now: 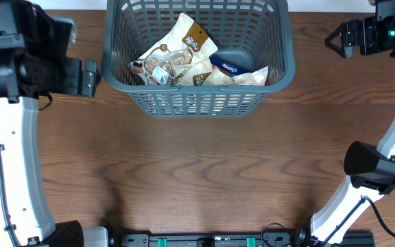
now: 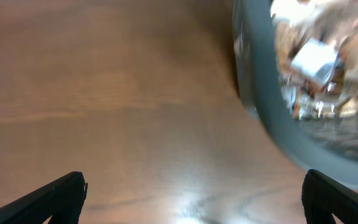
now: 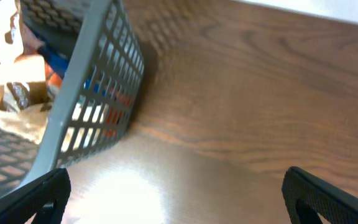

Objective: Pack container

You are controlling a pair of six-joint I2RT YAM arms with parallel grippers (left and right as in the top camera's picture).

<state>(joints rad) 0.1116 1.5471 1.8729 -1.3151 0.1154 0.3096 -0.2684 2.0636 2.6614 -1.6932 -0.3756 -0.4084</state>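
Brown wood table (image 1: pixel 197 171) holds the container (image 1: pixel 197 103) — left fingers (image 2: pixel 48 200) and right fingers (image 3: pixel 334 200) gape wide, empty.

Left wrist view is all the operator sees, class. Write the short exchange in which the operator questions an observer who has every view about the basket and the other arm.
Operator: What is in the container?
Observer: Several snack packets, mostly tan, with a blue packet among them.
Operator: Where is the right gripper?
Observer: Off the container's right side, apart from it, jaws open and empty.
Operator: Where does the container stand?
Observer: At the far edge of the table, roughly centred across its width.
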